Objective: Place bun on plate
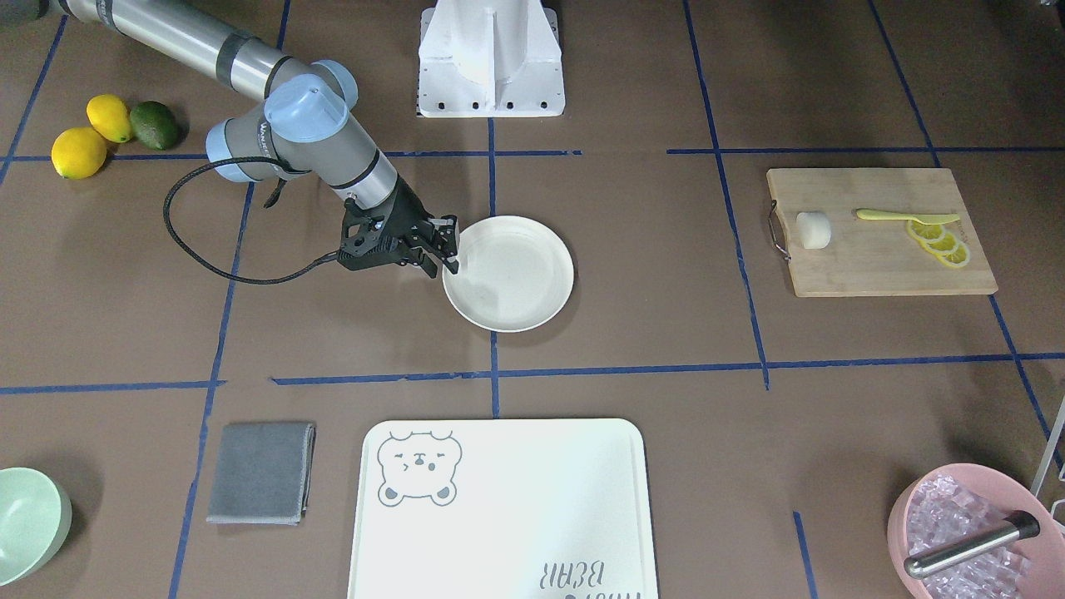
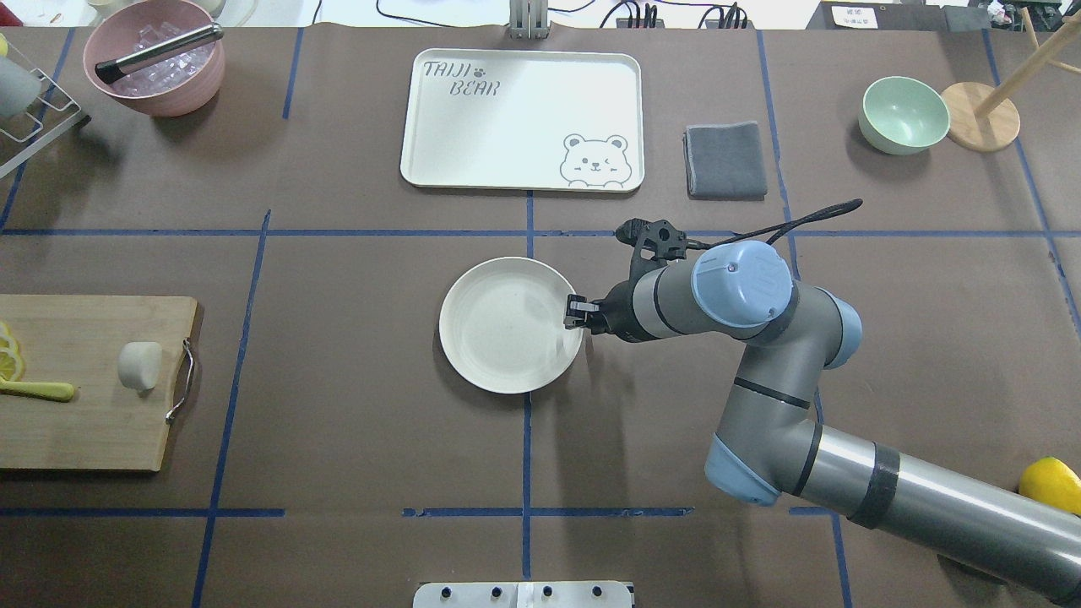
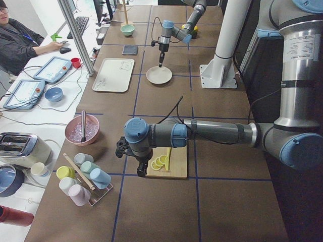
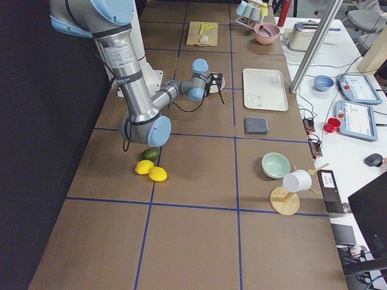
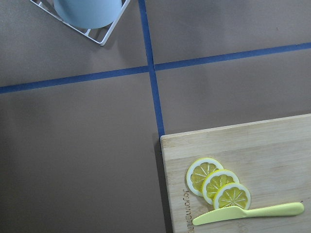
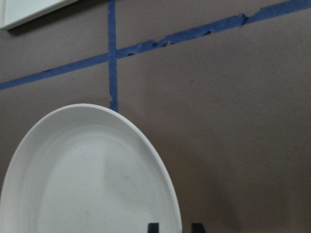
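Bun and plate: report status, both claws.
Right claw open, straddling plate rim. Left claw near cutting board, state unclear. Bun on cutting board, untouched; plate empty. Nothing between them.

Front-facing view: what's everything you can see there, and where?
bun: 1, white, on cutting board
plate: 1, cream, centre
cutting board: 1, wooden, right
lemon slices: 3, yellow, on board
knife: 1, yellowish, on board
tray: 1, white, bottom middle
cloth: 1, grey, beside tray
green bowl: 1, mint, bottom-left corner
ice bowl: 1, pink, bottom-right corner
lemons: 2, yellow, top left
green fruit: 1, dark, beside lemons
robot base: 1, white, top middle
right claw: 1, black, open, straddling plate's rim
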Controlling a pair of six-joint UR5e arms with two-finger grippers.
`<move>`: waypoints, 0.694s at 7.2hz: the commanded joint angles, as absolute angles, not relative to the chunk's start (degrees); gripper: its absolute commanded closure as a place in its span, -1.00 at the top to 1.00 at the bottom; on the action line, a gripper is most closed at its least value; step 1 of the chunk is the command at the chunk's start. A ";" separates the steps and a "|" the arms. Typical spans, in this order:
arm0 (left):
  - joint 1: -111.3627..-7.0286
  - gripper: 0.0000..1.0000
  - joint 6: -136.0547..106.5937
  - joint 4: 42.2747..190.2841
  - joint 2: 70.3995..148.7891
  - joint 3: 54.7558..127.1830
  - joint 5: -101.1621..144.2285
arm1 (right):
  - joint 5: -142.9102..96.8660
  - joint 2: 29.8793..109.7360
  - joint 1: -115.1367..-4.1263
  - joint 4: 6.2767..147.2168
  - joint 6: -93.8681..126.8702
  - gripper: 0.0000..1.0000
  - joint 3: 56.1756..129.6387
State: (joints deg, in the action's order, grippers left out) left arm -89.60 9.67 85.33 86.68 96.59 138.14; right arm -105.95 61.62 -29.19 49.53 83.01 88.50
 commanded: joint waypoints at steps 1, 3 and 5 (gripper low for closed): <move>-89.56 1.00 9.67 85.34 86.66 96.59 138.16 | -109.57 61.18 -33.11 55.42 82.36 1.00 89.12; -89.56 1.00 10.02 85.34 86.57 96.59 138.08 | -117.66 61.78 -40.92 64.03 75.73 1.00 90.08; -89.56 1.00 10.19 85.43 86.57 96.68 138.08 | -123.11 63.70 -49.87 77.36 60.11 1.00 94.28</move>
